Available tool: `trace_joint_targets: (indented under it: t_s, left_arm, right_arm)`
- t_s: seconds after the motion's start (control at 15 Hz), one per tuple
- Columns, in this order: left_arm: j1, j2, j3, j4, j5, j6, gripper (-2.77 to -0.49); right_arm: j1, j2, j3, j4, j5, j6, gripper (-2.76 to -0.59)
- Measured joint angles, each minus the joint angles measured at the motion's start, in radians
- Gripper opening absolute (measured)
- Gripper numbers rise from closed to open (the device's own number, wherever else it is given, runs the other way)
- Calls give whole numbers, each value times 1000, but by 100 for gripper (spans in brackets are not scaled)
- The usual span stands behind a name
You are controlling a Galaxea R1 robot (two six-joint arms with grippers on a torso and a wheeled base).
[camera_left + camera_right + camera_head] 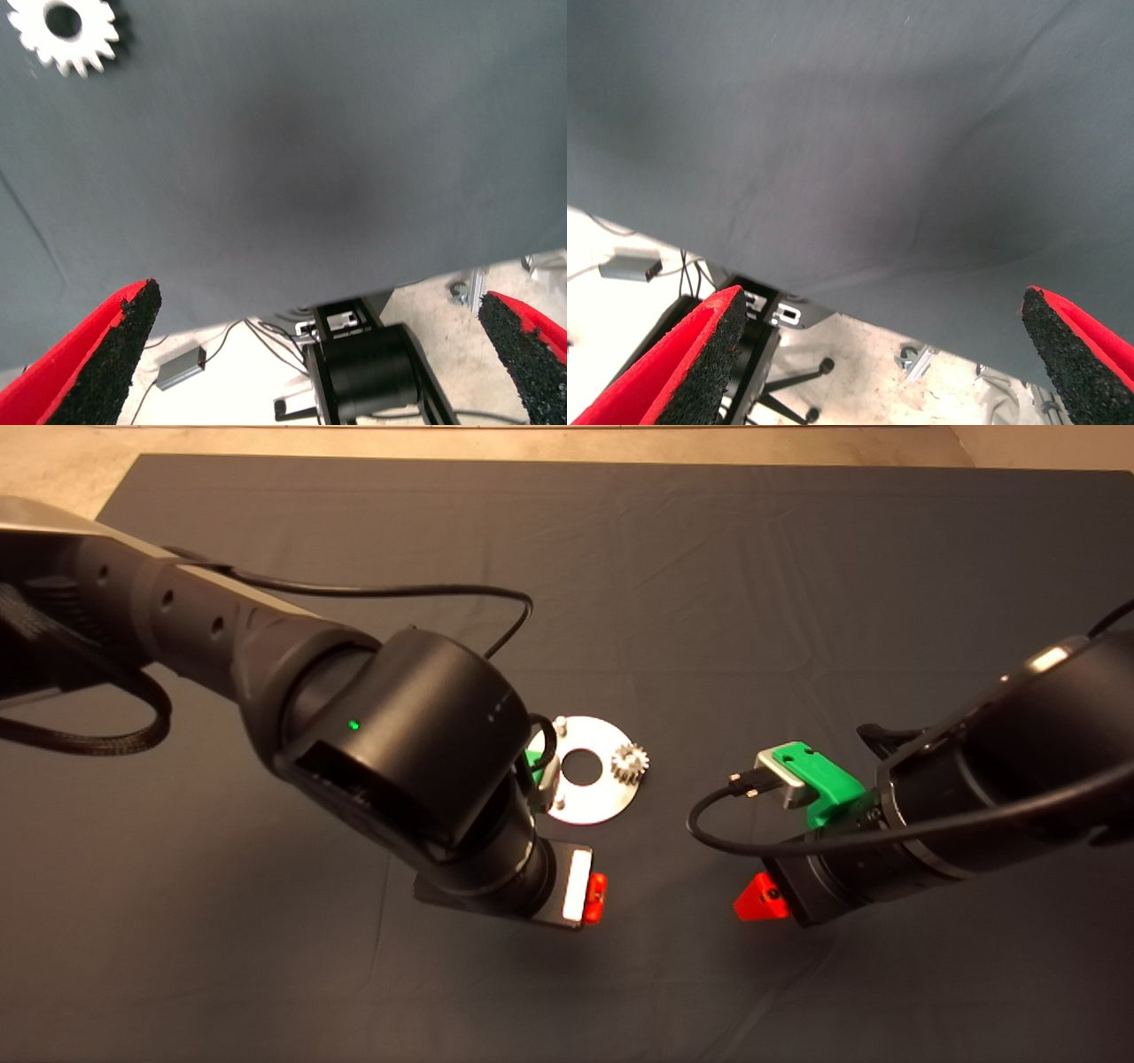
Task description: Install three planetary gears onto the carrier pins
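The shiny carrier disc (pixel 592 802) lies mid-mat, partly under my left arm. Two bare pins show, one at the far side (pixel 561 724) and one at the near side (pixel 559 803). One planetary gear (pixel 630 763) sits at the disc's right rim; any pin under it is hidden. A second gear (pixel 64 31) lies flat on the mat in the left wrist view; the arm hides it in the head view. A third gear is out of view. My left gripper (pixel 595 896) (pixel 319 297) hangs open and empty nearer than the disc. My right gripper (pixel 760 899) (pixel 883 295) is open and empty, to the disc's right.
The dark mat (pixel 797 584) covers the table. Both wrist views look past its near edge at the floor, where a black stand (pixel 363 372), cables and a small grey box (pixel 182 367) show. The left arm's cable (pixel 399 590) loops over the mat.
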Motion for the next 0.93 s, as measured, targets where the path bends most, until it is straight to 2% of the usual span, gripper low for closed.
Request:
trace_joint_targets:
  t_s: [0.07, 0.2, 0.33, 0.47, 0.73, 0.93]
  left_arm:
    - [7, 0, -22, 8, 0, 19, -64]
    - [37, 0, -64, 31, 0, 44, -64]
    - [64, -2, -85, 60, -1, 60, -49]
    - [85, -15, -97, 89, -1, 66, -49]
    - [89, -99, -125, 121, -1, 72, -49]
    - [118, -153, -153, 128, 0, 74, -49]
  right_arm:
    - [0, -3, 9, 0, 0, 0, -105]
    - [0, -13, 23, 0, 0, 1, -105]
    - [0, -38, 41, 0, 1, 1, -89]
    - [1, -74, 55, 0, 0, 1, -89]
    - [1, -114, 69, 0, -1, 1, -89]
    - [1, -120, 72, 0, 0, 0, -89]
